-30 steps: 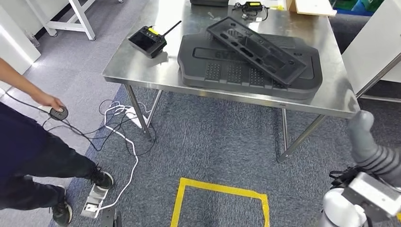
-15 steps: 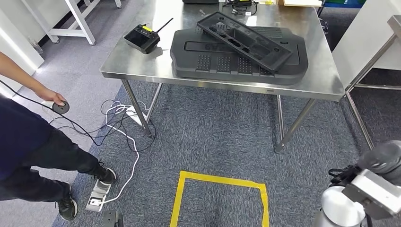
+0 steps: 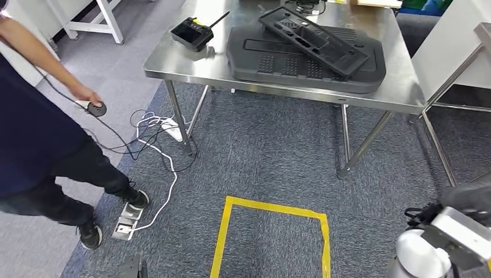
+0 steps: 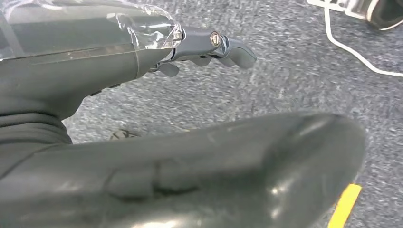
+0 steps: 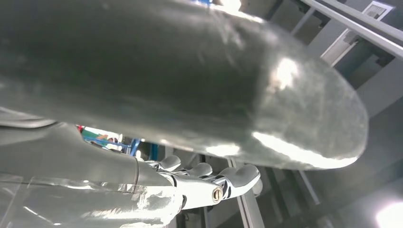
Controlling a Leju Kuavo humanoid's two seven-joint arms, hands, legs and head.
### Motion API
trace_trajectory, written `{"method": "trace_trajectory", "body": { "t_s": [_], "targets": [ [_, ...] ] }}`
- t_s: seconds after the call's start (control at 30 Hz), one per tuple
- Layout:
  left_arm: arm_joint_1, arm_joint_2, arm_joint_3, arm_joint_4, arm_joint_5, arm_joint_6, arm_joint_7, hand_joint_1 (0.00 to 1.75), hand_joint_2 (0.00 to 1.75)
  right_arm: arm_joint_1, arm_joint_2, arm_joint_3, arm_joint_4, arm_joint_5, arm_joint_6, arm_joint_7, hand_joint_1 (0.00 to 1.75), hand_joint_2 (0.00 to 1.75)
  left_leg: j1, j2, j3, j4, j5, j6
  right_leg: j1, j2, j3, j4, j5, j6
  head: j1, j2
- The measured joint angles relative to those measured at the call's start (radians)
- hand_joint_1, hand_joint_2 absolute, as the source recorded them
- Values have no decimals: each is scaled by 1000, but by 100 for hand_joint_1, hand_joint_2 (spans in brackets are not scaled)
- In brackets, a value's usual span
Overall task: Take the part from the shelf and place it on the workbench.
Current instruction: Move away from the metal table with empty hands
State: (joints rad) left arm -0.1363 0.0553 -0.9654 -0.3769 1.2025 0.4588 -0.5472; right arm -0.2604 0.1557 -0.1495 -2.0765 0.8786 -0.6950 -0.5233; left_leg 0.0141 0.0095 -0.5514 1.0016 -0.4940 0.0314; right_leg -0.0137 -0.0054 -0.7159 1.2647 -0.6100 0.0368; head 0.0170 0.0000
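Note:
A large black moulded part [image 3: 307, 63] lies flat on the steel workbench [image 3: 185, 62] in the head view. A narrower black slotted part [image 3: 312, 33] rests slantwise on top of it. My right arm [image 3: 446, 240] hangs at the lower right, well short of the bench. In the left wrist view my left hand [image 4: 85, 61] hangs over the carpet with its fingers [image 4: 216, 43] stretched out and nothing in it. In the right wrist view my right hand [image 5: 95, 171] holds nothing, its fingers [image 5: 209, 183] loosely bent away from the thumb.
A black remote controller [image 3: 192, 33] sits on the bench's left end. A person [image 3: 35, 133] stands at the left holding a round button [image 3: 96, 108] on a cable. White cables [image 3: 159, 145] and a power strip [image 3: 128, 220] lie on the carpet. Yellow floor tape [image 3: 272, 208]; a white frame [image 3: 457, 75] at right.
The camera has shifted, so the bench sits slightly higher in view and the person looms larger. My right forearm has dropped lower in the picture. The person still holds the button.

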Motion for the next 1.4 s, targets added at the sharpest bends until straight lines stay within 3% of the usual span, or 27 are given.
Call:
{"method": "trace_trajectory", "body": {
  "t_s": [0.03,0.07,0.1,0.17,0.23,0.27,0.33,0.37,0.4,0.47,0.5,0.53,0.6,0.67,0.73,0.77,0.83,0.87,0.93,1.0,1.03,1.1,1.17,1.23,1.3,1.37,1.4],
  "targets": [
    [0,0,0,0,0,0,0,0,0,0,0,0,0,1,0,3,0,0,-3,1,-16,2,11,1,0,0,3,43,-3,0,5,0],
    [0,0,-1,0,1,0,0,0,0,0,-1,0,0,1,0,6,0,0,-5,1,-33,5,22,1,1,0,20,56,17,-3,9,0],
    [0,0,-2,0,1,0,0,0,0,0,-1,0,0,2,0,7,0,0,-7,1,-47,8,32,0,1,0,53,35,47,-7,12,0],
    [-1,-1,-3,0,1,0,0,0,0,-3,-3,0,0,4,0,9,0,0,-10,1,-67,15,50,-4,8,1,163,-98,78,-21,16,0],
    [-3,-2,-3,0,2,0,0,0,0,-9,-4,0,-1,7,0,10,0,0,-12,0,-77,20,68,-12,16,3,256,-239,57,-33,16,0],
    [-3,-2,-3,0,2,0,0,0,0,-12,-5,1,-1,8,0,11,0,0,-12,0,-81,19,78,-18,20,4,276,-277,49,-37,15,0],
    [-3,-2,-4,0,2,0,0,0,0,-13,-6,1,-1,10,0,13,0,0,-12,-2,-88,20,90,-29,18,2,268,-291,62,-46,14,0],
    [-2,-2,-4,0,2,0,0,0,0,-14,-6,1,-1,10,0,13,0,0,-12,-4,-96,33,74,-34,14,0,258,-294,74,-52,13,0],
    [-2,-2,-4,0,2,0,0,0,0,-14,-6,1,-1,10,0,14,0,0,-12,-6,-110,64,39,-39,11,-3,245,-296,87,-59,8,0],
    [-2,-2,-5,0,2,-1,0,0,0,-15,-6,2,-1,11,0,15,0,0,-6,-7,-145,178,-61,-48,9,-5,210,-290,111,-67,-6,0],
    [-2,-2,-5,0,3,-1,1,0,0,-15,-6,2,-1,10,0,16,0,0,-4,-7,-157,242,-94,-51,9,-6,190,-284,121,-67,-13,0],
    [-1,-2,-5,0,4,-1,1,0,0,-14,-6,2,-1,10,0,18,0,0,-3,-7,-161,289,-104,-54,9,-7,171,-277,130,-66,-17,0],
    [-1,-2,-5,0,7,-1,1,0,0,-14,-7,2,-1,10,0,20,0,0,-1,-7,-123,295,-65,-57,8,-8,131,-260,147,-61,-25,0],
    [-2,-2,-5,0,9,-1,1,0,0,-14,-7,2,-1,10,0,22,0,0,2,-7,-26,177,-33,-57,8,-8,96,-239,160,-54,-34,0],
    [-4,-2,-5,0,9,-1,1,0,0,-14,-8,2,-2,10,0,22,0,0,1,-10,51,59,-49,-50,11,-8,79,-224,171,-44,-37,0],
    [-4,-2,-5,0,9,-1,1,0,0,-15,-8,2,-2,10,0,22,0,0,-1,-11,64,33,-60,-43,12,-8,76,-221,178,-38,-37,0],
    [-3,-2,-6,0,10,-1,1,0,0,-14,-9,2,-2,9,0,22,0,0,-2,-8,52,26,-48,-26,10,-7,70,-219,189,-24,-30,0],
    [-3,-2,-6,0,10,-1,1,0,0,-14,-10,2,-2,9,0,22,0,0,-1,-5,41,24,-38,-17,8,-5,63,-212,178,-18,-27,0],
    [-3,-3,-6,0,10,-1,1,0,0,-14,-13,2,-2,9,0,24,0,0,1,0,11,18,-13,-2,5,-2,40,-149,101,-9,-14,0],
    [-2,-3,-6,0,11,-1,1,0,0,-14,-16,2,-2,8,0,30,0,0,-2,1,-20,19,11,4,4,0,17,-33,8,-3,0,0],
    [-2,-3,-6,0,11,-1,1,0,0,-13,-17,2,-2,7,0,33,0,0,-4,1,-37,20,23,4,3,0,15,17,-9,-1,4,0],
    [-1,-3,-6,0,12,-1,0,0,0,-13,-20,2,-2,7,0,41,0,0,-6,2,-68,24,43,3,4,0,51,34,22,-4,11,0],
    [-1,-3,-6,0,13,-1,-2,0,0,-14,-23,2,-3,14,0,50,0,0,-8,2,-90,29,59,-1,6,0,148,-81,64,-14,17,0],
    [-1,-4,-6,0,13,-1,-7,0,0,-15,-26,5,-4,29,0,67,0,87,-10,1,-98,32,75,-10,12,0,240,-223,55,-25,18,0],
    [-1,-4,-7,0,16,-1,-12,0,0,-16,-30,8,-6,41,0,81,0,175,-9,1,-99,29,92,-21,18,0,264,-277,43,-33,16,0],
    [0,-4,-7,0,20,-1,-15,0,0,-16,-33,10,-7,45,0,89,0,175,-8,-2,-103,34,92,-32,14,-4,256,-282,61,-44,15,0],
    [0,-4,-7,0,22,-1,-15,0,0,-15,-33,12,-7,46,0,89,0,175,-7,-4,-112,55,72,-38,11,-7,251,-286,70,-51,11,0]
  ]
}}
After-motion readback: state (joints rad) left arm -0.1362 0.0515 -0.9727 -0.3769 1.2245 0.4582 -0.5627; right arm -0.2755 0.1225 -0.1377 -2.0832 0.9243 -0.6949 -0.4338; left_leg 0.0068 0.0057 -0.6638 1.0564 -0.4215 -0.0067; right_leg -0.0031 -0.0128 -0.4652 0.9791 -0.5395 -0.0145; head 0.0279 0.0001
